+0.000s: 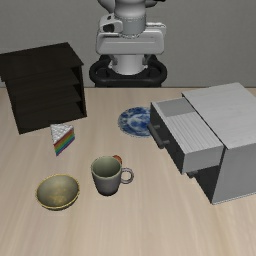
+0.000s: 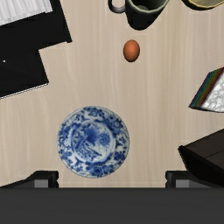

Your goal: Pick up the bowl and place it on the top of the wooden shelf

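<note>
The gripper (image 2: 114, 179) is seen held high over the table (image 1: 150, 225), its fingertips (image 2: 39, 178) spread wide with nothing gripped between them. Directly beneath it a blue-and-white patterned plate (image 2: 94, 142) lies flat, and no load is seen on it. Beyond the plate a small brown egg (image 2: 131, 50) is found alone on bare wood, and past the egg a grey-green mug (image 1: 108, 175) stands upright, its handle turned toward the exterior view's right; its inside is dark and its contents cannot be told.

The bowl (image 1: 58, 192), olive-coloured, is set well apart from the gripper, farther out than the plate, egg and mug. It stands upright just beside the mug on the exterior view's left, close to the table's front edge, touching nothing. Bare tabletop is left around it on all sides.

Between the bowl and the wooden shelf (image 1: 40, 60) a small slice of cake (image 1: 62, 138) with rainbow stripes stands, near the shelf's foot. The shelf, dark and tiered, is placed at the far corner on the exterior view's left, and its flat top is shown bare.

On the exterior view's right a grey cabinet (image 1: 230, 130) is placed, with its upper drawer (image 1: 185, 135) standing open toward the plate; the drawer's contents cannot be made out.
</note>
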{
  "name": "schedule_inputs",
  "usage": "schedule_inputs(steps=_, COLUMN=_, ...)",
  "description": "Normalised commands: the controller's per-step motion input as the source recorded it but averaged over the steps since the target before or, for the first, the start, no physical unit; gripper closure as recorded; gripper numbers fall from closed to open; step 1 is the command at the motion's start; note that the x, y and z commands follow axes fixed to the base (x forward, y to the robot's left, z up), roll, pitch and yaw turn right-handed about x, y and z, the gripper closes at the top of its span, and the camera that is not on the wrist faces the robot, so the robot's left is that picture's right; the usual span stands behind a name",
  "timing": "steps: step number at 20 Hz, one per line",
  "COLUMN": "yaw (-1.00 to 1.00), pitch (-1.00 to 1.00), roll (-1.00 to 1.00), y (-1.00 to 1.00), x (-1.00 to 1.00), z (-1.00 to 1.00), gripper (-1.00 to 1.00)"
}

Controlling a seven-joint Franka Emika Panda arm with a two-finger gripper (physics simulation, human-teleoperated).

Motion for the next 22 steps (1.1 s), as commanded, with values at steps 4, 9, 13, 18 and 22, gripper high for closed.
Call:
schedule_inputs(steps=4, yaw=0.00, pitch=0.00, roll=0.00, y=0.00, x=1.00, z=0.00, gripper=-1.00)
schedule_inputs(steps=9, yaw=0.00, pitch=0.00, roll=0.00, y=0.00, x=1.00, z=0.00, gripper=-1.00)
schedule_inputs(steps=13, yaw=0.00, pitch=0.00, roll=0.00, y=0.00, x=1.00, z=0.00, gripper=-1.00)
schedule_inputs(steps=18, yaw=0.00, pitch=0.00, roll=0.00, y=0.00, x=1.00, z=0.00, gripper=-1.00)
schedule_inputs(steps=22, yaw=0.00, pitch=0.00, roll=0.00, y=0.00, x=1.00, z=0.00, gripper=-1.00)
